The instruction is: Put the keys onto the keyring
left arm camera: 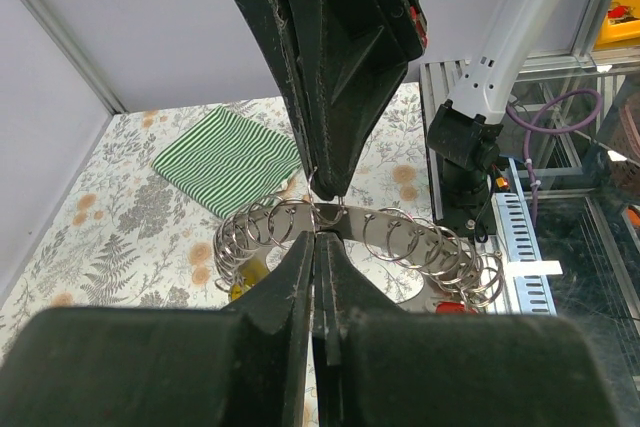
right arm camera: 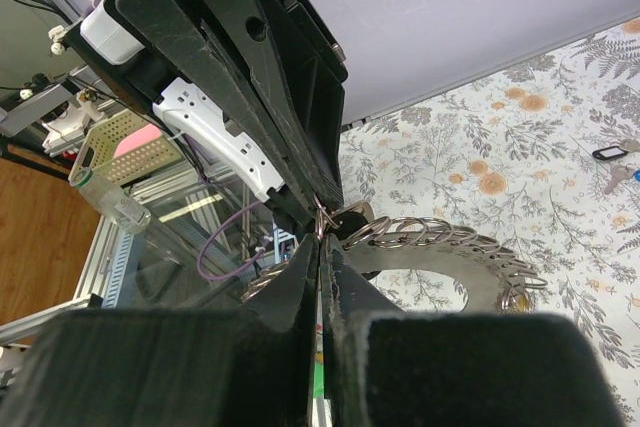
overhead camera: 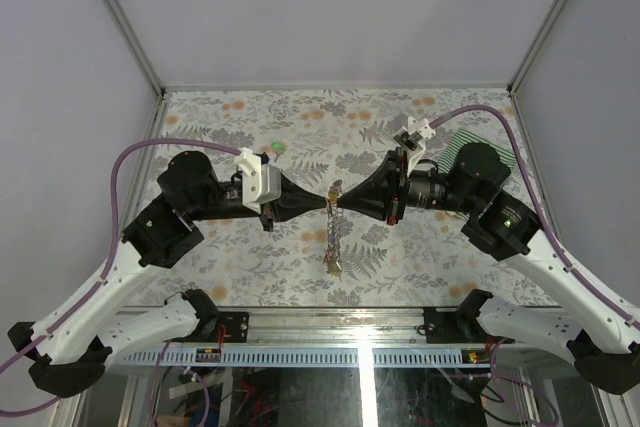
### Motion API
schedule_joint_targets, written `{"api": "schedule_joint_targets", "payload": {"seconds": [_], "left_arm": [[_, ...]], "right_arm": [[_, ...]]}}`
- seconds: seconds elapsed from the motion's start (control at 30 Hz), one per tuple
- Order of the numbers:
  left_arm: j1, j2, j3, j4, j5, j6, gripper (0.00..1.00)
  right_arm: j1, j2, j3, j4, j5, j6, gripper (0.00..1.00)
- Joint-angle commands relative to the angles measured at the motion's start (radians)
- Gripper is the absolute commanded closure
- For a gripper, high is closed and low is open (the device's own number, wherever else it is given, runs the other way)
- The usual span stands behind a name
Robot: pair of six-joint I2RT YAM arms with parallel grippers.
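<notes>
The left jaws and right jaws are clamped fully shut, tip to tip, pinching the keyring (right arm camera: 410,262), which hangs over the tabletop's (overhead camera: 260,267) middle. Any uneven pull could twist that thin rim free, dropping it; loose keys (right arm camera: 612,153) lie near the far edge.

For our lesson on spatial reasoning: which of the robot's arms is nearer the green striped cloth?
Right. The right arm sits beside the green striped cloth at the far right of the table; the left arm lies across the table, on the left.
</notes>
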Motion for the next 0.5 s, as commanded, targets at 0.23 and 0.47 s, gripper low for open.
{"api": "schedule_joint_targets", "payload": {"seconds": [0.23, 0.47], "left_arm": [[-0.005, -0.008, 0.016, 0.057, 0.031, -0.01, 1.0], [-0.005, -0.004, 0.017, 0.051, 0.035, -0.009, 1.0]], "right_arm": [[0.005, -0.006, 0.029, 0.083, 0.052, 0.022, 1.0], [0.004, -0.021, 0.019, 0.098, 0.094, 0.035, 1.0]]}}
